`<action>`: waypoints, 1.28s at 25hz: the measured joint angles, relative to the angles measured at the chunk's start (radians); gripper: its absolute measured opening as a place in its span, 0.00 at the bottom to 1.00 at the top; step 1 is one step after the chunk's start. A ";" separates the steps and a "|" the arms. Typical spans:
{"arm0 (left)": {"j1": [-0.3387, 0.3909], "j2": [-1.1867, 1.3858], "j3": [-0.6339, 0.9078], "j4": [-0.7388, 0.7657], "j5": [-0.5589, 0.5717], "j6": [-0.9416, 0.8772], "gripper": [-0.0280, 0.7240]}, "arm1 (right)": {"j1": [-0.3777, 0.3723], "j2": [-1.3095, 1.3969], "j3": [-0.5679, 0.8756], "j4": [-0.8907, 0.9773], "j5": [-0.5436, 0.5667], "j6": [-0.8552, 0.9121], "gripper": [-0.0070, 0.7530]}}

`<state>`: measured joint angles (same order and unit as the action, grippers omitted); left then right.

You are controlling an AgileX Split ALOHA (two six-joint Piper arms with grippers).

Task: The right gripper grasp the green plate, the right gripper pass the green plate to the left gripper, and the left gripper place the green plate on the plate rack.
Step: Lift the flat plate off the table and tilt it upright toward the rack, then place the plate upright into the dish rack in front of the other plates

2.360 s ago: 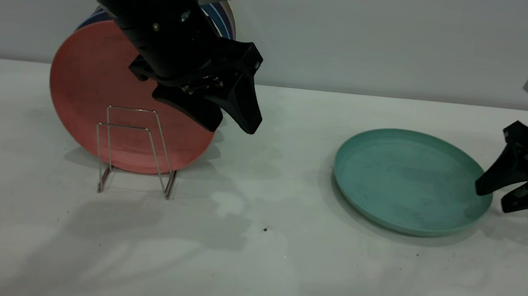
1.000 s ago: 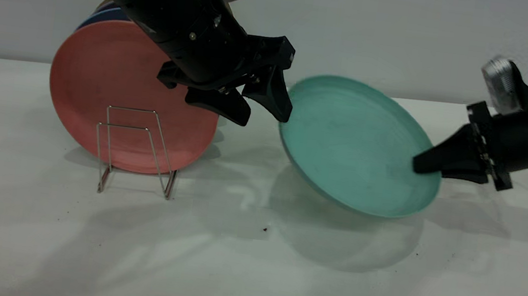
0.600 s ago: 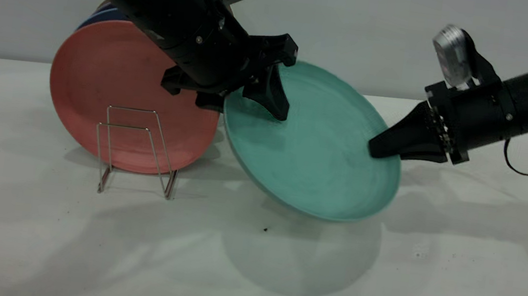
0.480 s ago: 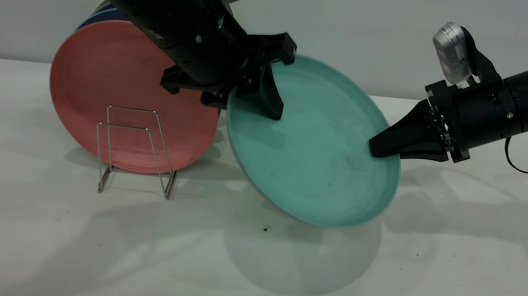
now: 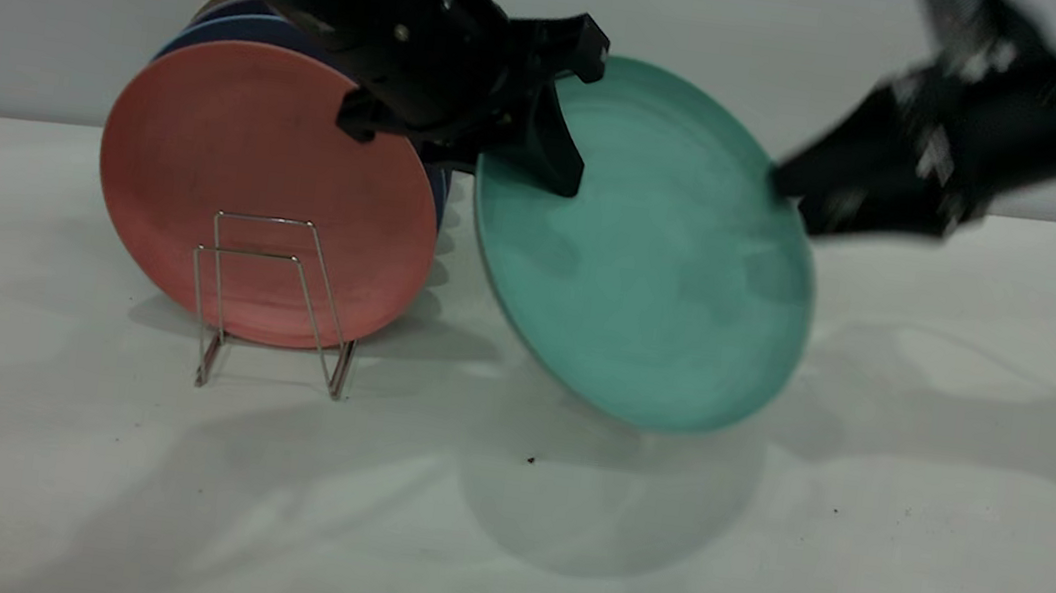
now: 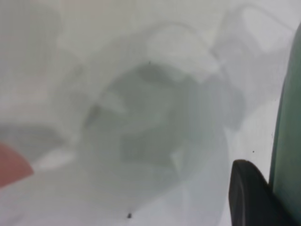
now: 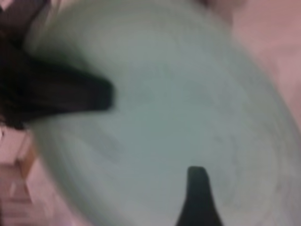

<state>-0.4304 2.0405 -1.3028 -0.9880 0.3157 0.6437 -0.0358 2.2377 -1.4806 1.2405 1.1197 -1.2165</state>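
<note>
The green plate [image 5: 652,271] hangs tilted in the air, to the right of the plate rack [image 5: 270,305]. My left gripper [image 5: 544,163] is shut on its upper left rim, one finger [image 5: 551,153] across the plate's face and the other behind it. In the left wrist view that finger [image 6: 249,193] lies against the plate's edge [image 6: 288,141]. My right gripper [image 5: 789,182] is blurred at the plate's upper right rim. In the right wrist view the plate [image 7: 188,108] fills the picture, my right gripper [image 7: 197,188] over its face and the left gripper [image 7: 89,94] on the far rim.
A salmon-pink plate [image 5: 242,161] stands upright in the rack, with darker blue-rimmed plates [image 5: 218,27] behind it. The rack's front loops stand in front of the pink plate. The white table [image 5: 757,566] stretches out in front and to the right.
The right gripper lifted the plate off the table and carried it left. The left gripper closed on its upper left rim. In the last half second plate and right arm rose.
</note>
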 joint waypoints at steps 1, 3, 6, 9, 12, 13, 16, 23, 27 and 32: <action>0.006 -0.004 0.002 0.017 0.010 0.025 0.21 | -0.016 -0.031 0.000 0.007 0.016 0.015 0.81; 0.027 -0.024 0.009 0.047 0.057 0.072 0.21 | -0.047 -0.112 0.000 0.008 0.037 0.052 0.84; 0.086 -0.090 0.009 0.104 0.152 0.144 0.21 | -0.085 -0.228 0.000 -0.066 0.045 0.142 0.82; 0.164 -0.186 0.009 0.154 0.244 0.226 0.21 | -0.093 -0.354 0.000 -0.221 0.057 0.262 0.73; 0.253 -0.281 0.009 0.209 0.311 0.334 0.21 | -0.074 -0.475 0.000 -0.359 0.072 0.388 0.64; 0.277 -0.310 0.009 0.230 0.327 0.369 0.21 | -0.064 -0.515 0.000 -0.399 0.079 0.426 0.62; 0.351 -0.381 0.009 0.275 0.356 0.510 0.21 | -0.014 -0.614 0.000 -0.507 0.088 0.525 0.56; 0.458 -0.439 0.009 0.306 0.387 0.937 0.21 | 0.112 -0.839 0.205 -0.619 0.103 0.645 0.50; 0.459 -0.438 0.009 0.305 0.388 1.179 0.21 | 0.125 -0.992 0.421 -0.637 0.104 0.652 0.49; 0.459 -0.410 0.009 0.252 0.388 1.418 0.21 | 0.125 -1.214 0.646 -0.708 0.104 0.684 0.49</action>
<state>0.0286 1.6308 -1.2939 -0.7361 0.7038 2.0622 0.0895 1.0233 -0.8342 0.5324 1.2235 -0.5322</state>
